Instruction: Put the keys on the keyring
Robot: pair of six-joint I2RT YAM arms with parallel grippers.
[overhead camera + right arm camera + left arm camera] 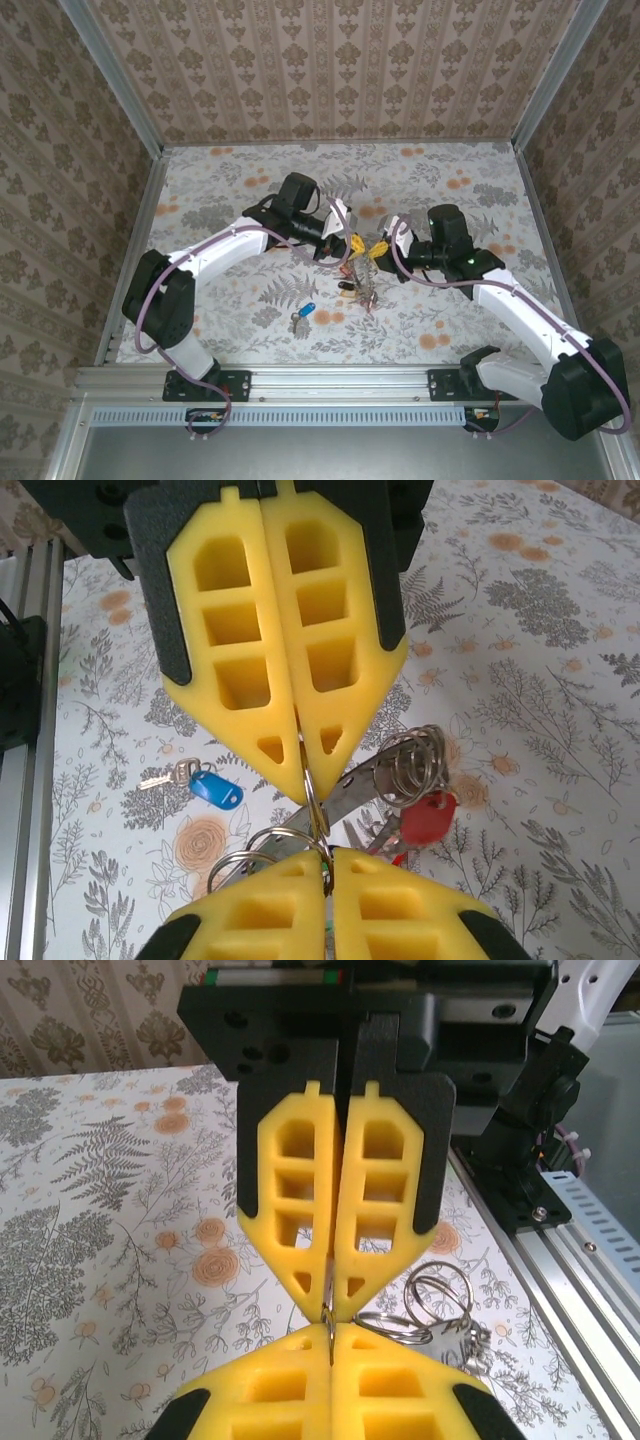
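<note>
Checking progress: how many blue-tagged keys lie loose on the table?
1: the blue-tagged key lies alone on the table, near-left of the keyring; others may hide in that bunch.

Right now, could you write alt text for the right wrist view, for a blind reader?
The right claw and left claw, both shut, pinch one wire keyring tip to tip. A red-headed key hangs beside them; a blue-headed key lies apart on the table.
</note>
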